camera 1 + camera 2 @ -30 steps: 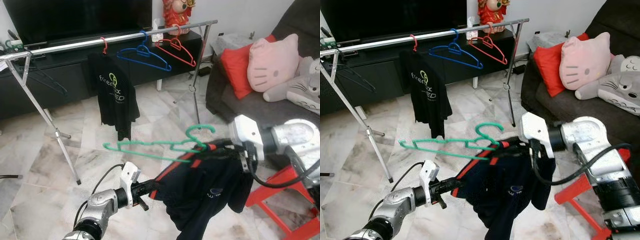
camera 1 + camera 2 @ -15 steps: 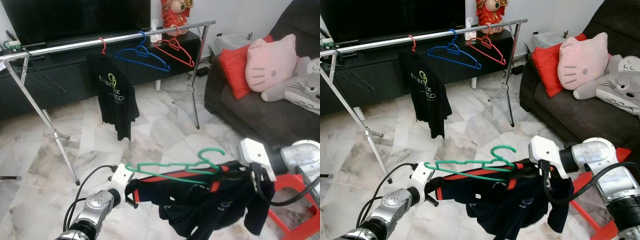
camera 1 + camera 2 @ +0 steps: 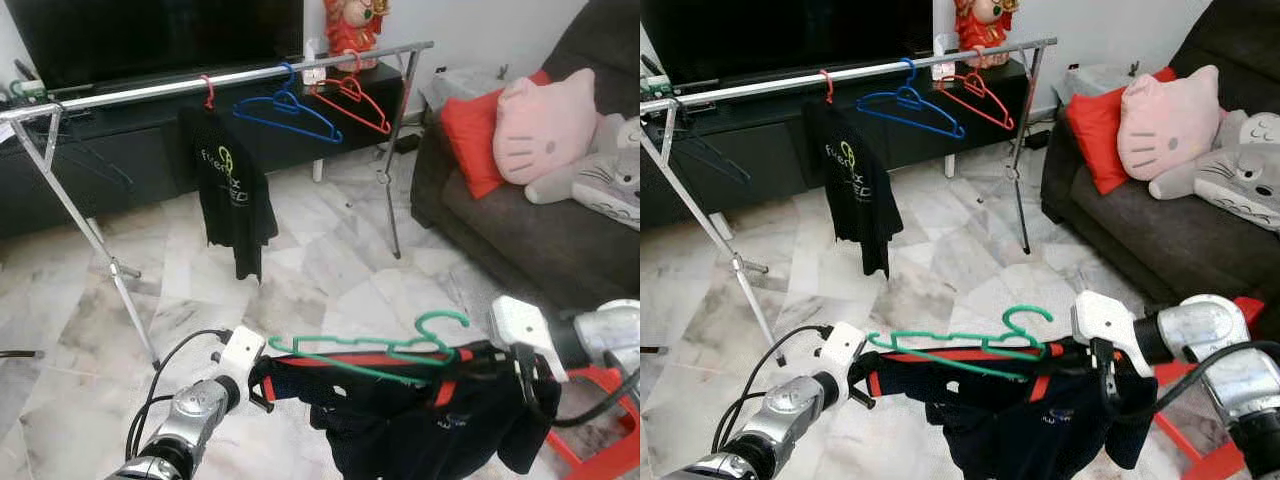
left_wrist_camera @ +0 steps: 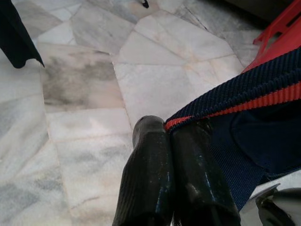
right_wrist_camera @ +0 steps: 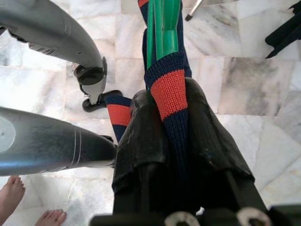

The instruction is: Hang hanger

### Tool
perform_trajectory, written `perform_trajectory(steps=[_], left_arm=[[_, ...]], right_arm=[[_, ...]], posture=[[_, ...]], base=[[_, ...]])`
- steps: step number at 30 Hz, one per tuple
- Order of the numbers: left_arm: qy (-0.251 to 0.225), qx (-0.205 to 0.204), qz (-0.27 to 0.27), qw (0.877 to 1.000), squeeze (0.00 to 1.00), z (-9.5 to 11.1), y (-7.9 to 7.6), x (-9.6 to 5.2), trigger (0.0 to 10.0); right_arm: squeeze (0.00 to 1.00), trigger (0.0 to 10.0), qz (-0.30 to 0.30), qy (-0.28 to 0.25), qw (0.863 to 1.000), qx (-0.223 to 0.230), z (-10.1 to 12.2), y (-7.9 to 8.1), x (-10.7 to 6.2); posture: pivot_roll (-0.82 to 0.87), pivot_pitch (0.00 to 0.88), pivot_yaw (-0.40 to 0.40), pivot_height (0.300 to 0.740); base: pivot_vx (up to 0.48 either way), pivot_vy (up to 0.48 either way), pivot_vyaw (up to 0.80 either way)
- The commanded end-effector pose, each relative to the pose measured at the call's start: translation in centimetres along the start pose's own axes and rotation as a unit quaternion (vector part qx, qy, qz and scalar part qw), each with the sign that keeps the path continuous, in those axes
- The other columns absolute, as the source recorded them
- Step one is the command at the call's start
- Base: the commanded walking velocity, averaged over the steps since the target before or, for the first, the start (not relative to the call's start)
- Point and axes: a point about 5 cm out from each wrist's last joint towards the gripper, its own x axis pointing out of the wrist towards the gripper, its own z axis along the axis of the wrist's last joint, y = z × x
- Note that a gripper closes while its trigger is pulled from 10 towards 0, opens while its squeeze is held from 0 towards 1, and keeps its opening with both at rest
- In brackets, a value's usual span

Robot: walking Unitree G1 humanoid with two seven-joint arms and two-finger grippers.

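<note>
A green plastic hanger (image 3: 372, 348) lies across the top of a navy garment (image 3: 430, 425) with red trim, low in front of me. My right gripper (image 5: 170, 92) is shut on the garment's red-and-navy collar, with the green hanger (image 5: 162, 26) running just beyond the fingers. My left gripper (image 4: 165, 134) is shut on the garment's striped edge (image 4: 244, 96) at the other end. The garment hangs stretched between both grippers. The silver clothes rail (image 3: 250, 76) stands well ahead.
On the rail hang a black T-shirt (image 3: 233, 190), a blue hanger (image 3: 288, 108) and a red hanger (image 3: 350, 95). A dark sofa (image 3: 500, 215) with cushions is on the right, a red stool (image 3: 605, 445) under my right arm. A person's bare feet (image 5: 21, 207) are nearby.
The right gripper has dropped lower and to the right with the hanger. The garment, bunched a second ago, is now stretched out between the two grippers.
</note>
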Motion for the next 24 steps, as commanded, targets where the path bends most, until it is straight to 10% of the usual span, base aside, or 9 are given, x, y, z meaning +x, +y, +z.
perform_trajectory(steps=[1,24], left_arm=[[0.051,-0.022,0.088,0.995,0.00,-2.2,2.8,-1.8,10.0],[0.030,0.006,0.090,0.995,0.00,-0.5,3.5,-1.4,10.0]], right_arm=[[0.00,0.0,0.005,0.143,0.990,-0.007,-2.4,0.7,-4.1],[0.00,0.0,-0.028,0.317,0.947,-0.044,-5.9,0.5,-4.0]], posture=[[-0.20,0.000,-0.040,0.740],[-0.19,0.000,-0.036,0.740]], base=[[0.000,0.000,0.00],[0.000,0.000,0.00]])
